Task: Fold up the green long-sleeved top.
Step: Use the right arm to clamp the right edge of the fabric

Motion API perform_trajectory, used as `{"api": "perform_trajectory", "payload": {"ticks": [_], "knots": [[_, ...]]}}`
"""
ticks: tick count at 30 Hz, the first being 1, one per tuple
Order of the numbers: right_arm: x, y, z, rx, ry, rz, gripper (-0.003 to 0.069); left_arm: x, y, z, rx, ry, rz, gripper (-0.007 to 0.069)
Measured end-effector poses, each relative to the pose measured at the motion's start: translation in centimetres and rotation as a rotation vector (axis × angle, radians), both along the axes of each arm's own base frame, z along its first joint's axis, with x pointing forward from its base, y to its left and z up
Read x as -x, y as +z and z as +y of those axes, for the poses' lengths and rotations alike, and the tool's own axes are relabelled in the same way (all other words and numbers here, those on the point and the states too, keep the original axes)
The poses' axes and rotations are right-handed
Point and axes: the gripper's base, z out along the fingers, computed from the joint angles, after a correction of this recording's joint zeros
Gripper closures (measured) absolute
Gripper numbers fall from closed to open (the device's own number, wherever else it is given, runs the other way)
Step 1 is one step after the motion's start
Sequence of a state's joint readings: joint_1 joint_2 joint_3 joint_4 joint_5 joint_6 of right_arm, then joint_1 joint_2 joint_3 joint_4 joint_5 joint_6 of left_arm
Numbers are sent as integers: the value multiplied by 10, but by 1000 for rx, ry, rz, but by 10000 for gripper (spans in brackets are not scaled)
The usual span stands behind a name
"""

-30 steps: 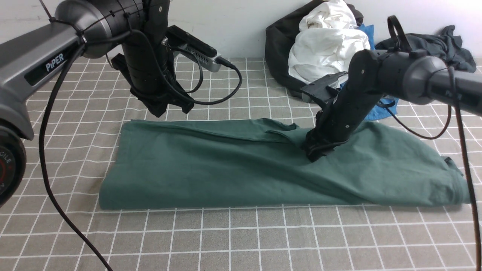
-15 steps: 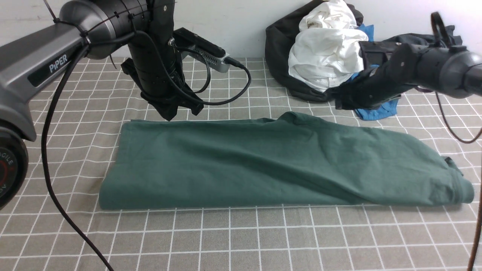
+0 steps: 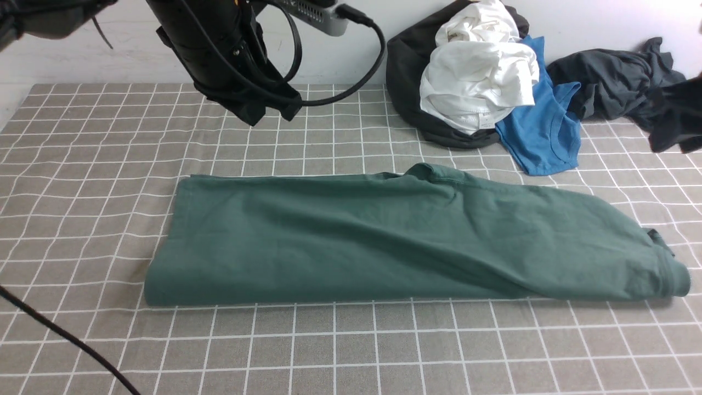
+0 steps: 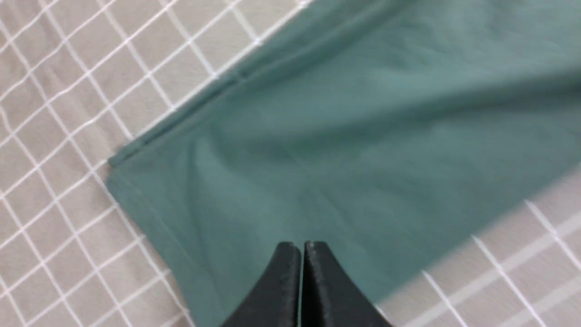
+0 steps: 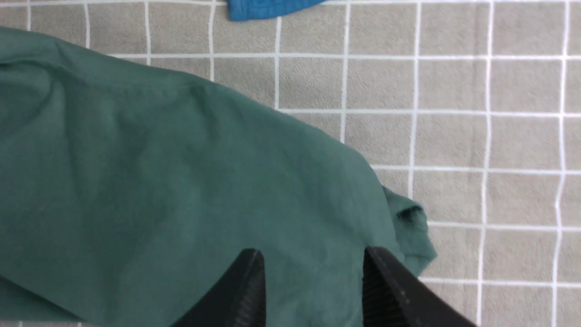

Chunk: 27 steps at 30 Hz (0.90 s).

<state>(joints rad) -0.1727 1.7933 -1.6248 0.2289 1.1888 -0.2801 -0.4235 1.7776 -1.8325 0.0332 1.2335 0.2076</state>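
Observation:
The green long-sleeved top [image 3: 395, 241] lies folded into a long band across the middle of the checked table, with a cuffed end [image 3: 666, 263] at the right. My left gripper [image 3: 269, 112] hangs above the table behind the top's left end. In the left wrist view this gripper [image 4: 302, 246] is shut with nothing between its fingers, high over the top [image 4: 363, 136]. My right gripper [image 5: 313, 256] is open and empty above the top's right end [image 5: 159, 181]. In the front view it is only a dark blur [image 3: 675, 129] at the right edge.
A heap of clothes sits at the back right: a black garment [image 3: 411, 82], a white one [image 3: 477, 71], a bright blue top [image 3: 543, 131] and a dark charcoal garment [image 3: 609, 82]. A black cable [image 3: 66, 340] crosses the near left corner.
The right arm lifted off the middle of the green top and swung away to the right edge, its jaws opening. The left arm rose up and back. The top settled flat.

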Motion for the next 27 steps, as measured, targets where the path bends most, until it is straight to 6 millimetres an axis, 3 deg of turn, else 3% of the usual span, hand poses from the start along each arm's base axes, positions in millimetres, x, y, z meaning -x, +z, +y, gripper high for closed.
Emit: {"api": "perform_trajectory", "payload": {"ticks": [4,7,11,19,22,27], "knots": [[27,-10,-9,2,-56,-24,373,37,2,-8,-9,-63,25,631],[31,-27,-11,6,-76,-24,373,53,-3,-12,-21,-95,49,631],[28,-73,-14,8,-87,33,321,81,-16,-23,-48,-167,97,631],[9,-131,-19,-11,-132,114,109,94,-29,-34,-75,-219,137,631],[5,-147,-21,-18,-168,140,72,95,-31,-34,-78,-221,140,631],[2,-164,-20,-28,-214,177,71,94,-31,-34,-76,-221,135,631]]}}
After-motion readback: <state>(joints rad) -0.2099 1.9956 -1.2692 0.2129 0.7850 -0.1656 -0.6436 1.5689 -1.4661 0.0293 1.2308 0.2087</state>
